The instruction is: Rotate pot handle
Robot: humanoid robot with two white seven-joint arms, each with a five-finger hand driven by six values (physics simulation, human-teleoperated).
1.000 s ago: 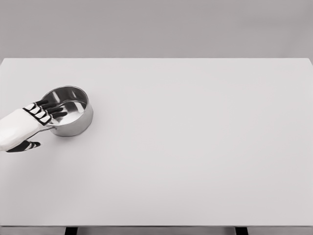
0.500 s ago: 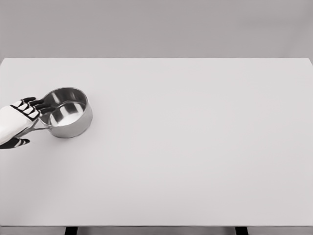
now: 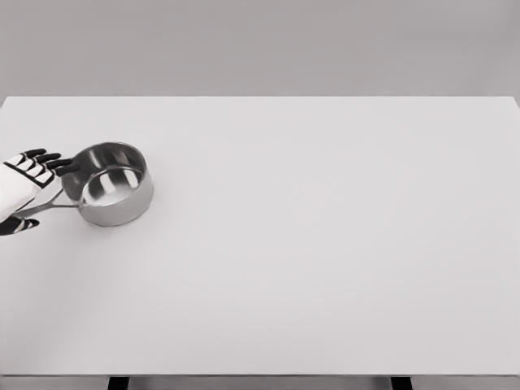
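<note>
A shiny steel pot [image 3: 109, 184] stands on the white table [image 3: 309, 244] at the far left. Its thin metal handle [image 3: 47, 209] points left and slightly toward me. My left hand [image 3: 42, 193] shows at the left edge. The black-tipped fingers [image 3: 45, 160] are spread at the pot's left rim, and the thumb [image 3: 19, 226] lies below the handle. The handle runs between fingers and thumb, and nothing is closed on it. The right arm is out of view.
The table's left edge is close to the hand and the handle's end. Dark table legs [image 3: 119, 382] show at the bottom edge.
My left hand has drawn back to the left, almost off the pot's rim, uncovering the handle. The pot has stayed almost in place.
</note>
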